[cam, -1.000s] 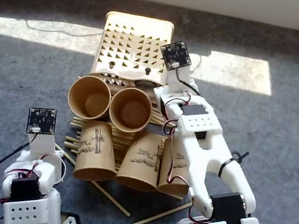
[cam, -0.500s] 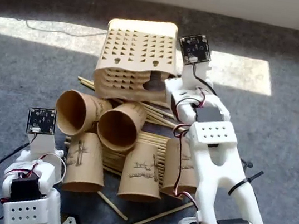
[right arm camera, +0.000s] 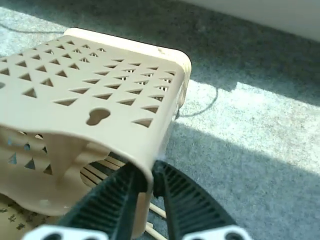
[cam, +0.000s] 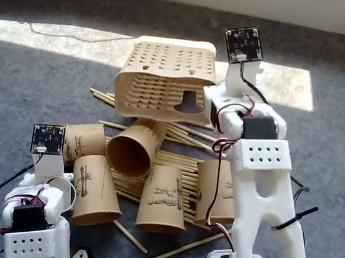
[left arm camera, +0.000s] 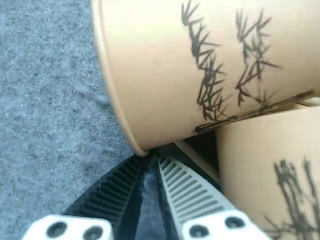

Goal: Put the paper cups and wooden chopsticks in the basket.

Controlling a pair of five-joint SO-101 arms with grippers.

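Basket tilted above paper cups — grey carpet, sunlit strip behind.

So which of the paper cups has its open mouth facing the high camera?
The middle cup just below the tilted basket: it lies on its side with its round opening showing. The other four cups show only their printed walls.

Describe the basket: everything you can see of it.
The basket is beige and plastic-looking. Its walls and base are punched with rows of triangular holes, with keyhole slots in the wall facing up and a handle cutout in one wall. It is on its side and tilted, one wall up, one edge raised. The right end effector is clamped on its rim by the cutout. Chopsticks stick out from under it.
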